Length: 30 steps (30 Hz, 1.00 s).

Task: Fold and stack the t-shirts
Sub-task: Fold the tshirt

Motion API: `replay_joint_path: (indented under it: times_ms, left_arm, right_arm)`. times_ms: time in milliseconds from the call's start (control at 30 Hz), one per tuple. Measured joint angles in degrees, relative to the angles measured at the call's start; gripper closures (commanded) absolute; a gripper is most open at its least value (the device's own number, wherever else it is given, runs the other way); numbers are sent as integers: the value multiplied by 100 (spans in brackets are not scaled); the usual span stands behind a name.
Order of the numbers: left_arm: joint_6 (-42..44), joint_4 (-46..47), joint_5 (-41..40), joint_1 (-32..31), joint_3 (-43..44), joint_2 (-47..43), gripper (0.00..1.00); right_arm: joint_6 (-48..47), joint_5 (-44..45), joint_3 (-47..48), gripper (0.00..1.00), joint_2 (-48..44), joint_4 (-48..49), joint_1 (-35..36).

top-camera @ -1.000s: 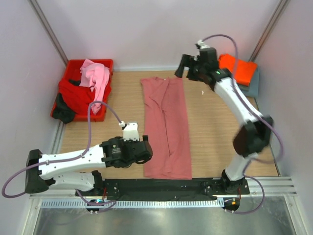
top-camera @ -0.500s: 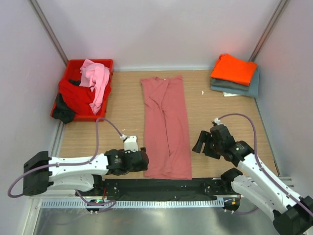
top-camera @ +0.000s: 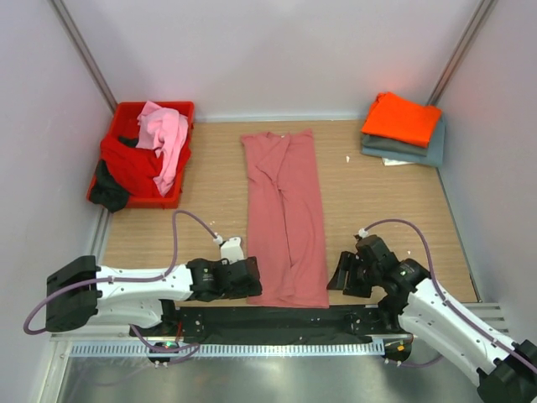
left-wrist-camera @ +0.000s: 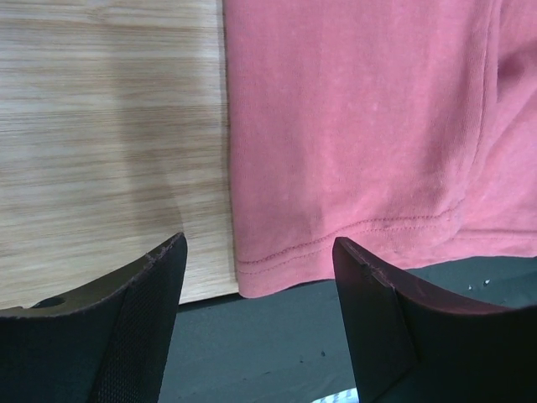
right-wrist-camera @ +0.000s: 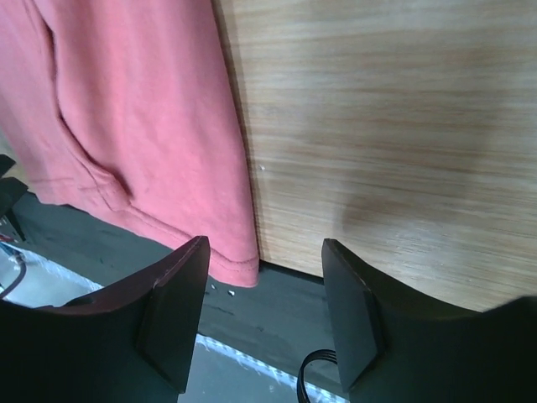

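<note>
Shirt: salmon-pink t-shirt point(top-camera: 285, 218) is lying as a long strip on the table point(top-camera: 377, 210), hem overhanging the black rail point(top-camera: 277, 319) (near edge).
Left gripper point(left-wrist-camera: 260, 252): jaws standing apart over the left hem corner, nothing pinched.
Right gripper point(right-wrist-camera: 264, 252): jaws apart over the right corner.
Tip: you're likely going for the hem, so be catching every layer and lifting level.

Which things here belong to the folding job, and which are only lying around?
Job: salmon-pink shirt spread flat; orange shirt folded on grey-blue shirts; light pink shirt, red shirt, dark shirt.
Lying about: red crate holding those three; white scrap on table.
</note>
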Motion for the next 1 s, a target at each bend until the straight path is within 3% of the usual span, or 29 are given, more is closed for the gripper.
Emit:
replay_joint_path:
  times_ms: [167,300,433,600,800,1000]
  left_arm:
    - [-17,57,98,0,0,120,30]
    - [-48,131,107,0,9,177,30]
    - [-57,151,103,0,11,188,30]
    - [-59,151,105,0,9,188,30]
    - [-68,160,127,2,9,188,30]
    - [-138,378,227,2,-66,188,37]
  right_arm:
    - [358,356,-61,35,332,79,787]
    - [973,1600,588,26,1421,-96,2315]
    - [1803,2782,1368,30,2492,-352,3626]
    - [2433,3209,1346,37,2347,-385,3858]
    - [3034,3195,1016,39,2249,-299,4321]
    - [3394,3182,892,43,2400,-138,4612]
